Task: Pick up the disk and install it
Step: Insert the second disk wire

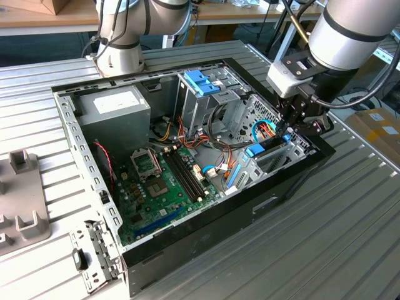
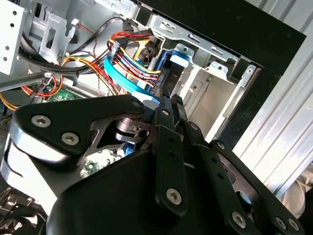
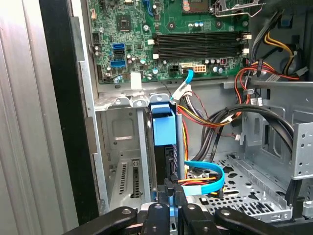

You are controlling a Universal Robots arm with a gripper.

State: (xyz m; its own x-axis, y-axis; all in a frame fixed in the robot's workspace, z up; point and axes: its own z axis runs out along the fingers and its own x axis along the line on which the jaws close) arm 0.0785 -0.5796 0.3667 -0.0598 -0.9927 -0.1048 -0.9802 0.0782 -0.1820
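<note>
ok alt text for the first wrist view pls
The tool grips the edge of the disk, which stands on edge in its blue carrier inside a metal bay of an open computer case. Beyond it lie the green motherboard and bundles of coloured cables.

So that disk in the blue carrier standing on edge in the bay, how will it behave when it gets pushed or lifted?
The disk looks like a rigid slab, so it probably won't flex. Standing on its thin edge between the metal bay walls, it could tilt if let go. The tool pinches its narrow end, where the blue plastic carrier may be somewhat slippery.
</note>
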